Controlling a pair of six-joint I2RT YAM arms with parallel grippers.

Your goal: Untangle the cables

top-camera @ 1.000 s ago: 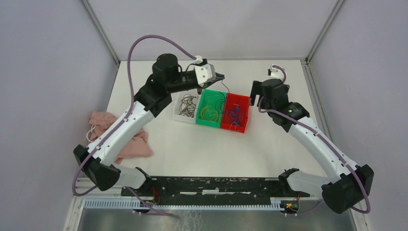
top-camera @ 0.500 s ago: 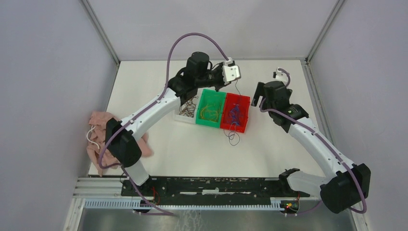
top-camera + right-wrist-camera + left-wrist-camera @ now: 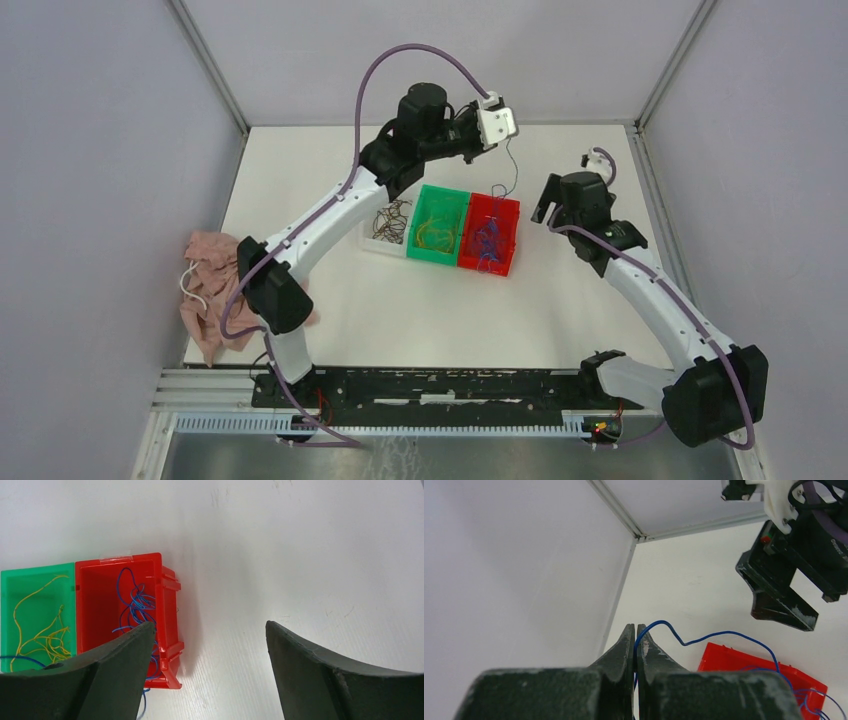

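Observation:
My left gripper [image 3: 507, 137] is high over the table's back, behind the red bin [image 3: 508, 222]. It is shut on a thin blue cable [image 3: 704, 639], pinched between its tips [image 3: 636, 627]. The cable hangs down [image 3: 513, 170] toward the red bin, which holds more blue cables [image 3: 135, 605]. A green bin [image 3: 428, 198] holds yellow cables [image 3: 435, 235]. A white bin [image 3: 370, 240] holds dark brown cables [image 3: 392, 220]. My right gripper [image 3: 545, 205] is open and empty [image 3: 210, 630], just right of the red bin.
The three bins stand side by side mid-table. A pink cloth [image 3: 215, 290] lies at the table's left edge. Grey enclosure walls stand close on the left, back and right. A black rail [image 3: 440, 385] runs along the near edge.
My left gripper has swung right and toward the back, lifting the blue cable; its loose end, which lay in front of the red bin, has come up. The right gripper shifted slightly right.

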